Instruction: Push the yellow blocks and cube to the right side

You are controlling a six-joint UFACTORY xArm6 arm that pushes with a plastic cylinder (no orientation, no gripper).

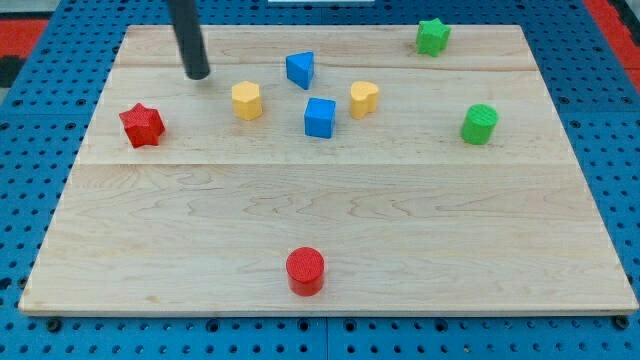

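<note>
While our rod comes down from the view's top, our tip (pixel 198 74) sits on the board (pixel 330 220) in its upper left part, touching no block. We've got no jaws to open or shut, just the plain dark rod, and it's holding nothing.

Closest to our tip is the left yellow block (pixel 247 100), just to its right and a bit lower in the view, with a clear gap between them. It's a stubby six-sided piece, and it has no obvious long axis or pointing direction. Farther out is the blue cube (pixel 320 117), near the board's middle top, sitting squarely with one face towards the view's bottom and turned slightly. The right yellow block (pixel 364 98) is just beside the cube, up and to the right, looking sort of heart-like with a notch on top, though we can't be sure.

A blue wedge-like block (pixel 300 69) sits above the cube, between the two yellows. Off to our tip's lower left is a red star (pixel 142 125). Over on the right there's a green cylinder (pixel 479 124) and a green star (pixel 432 36) near the top edge. A red cylinder (pixel 305 271) stands alone near the bottom edge.
</note>
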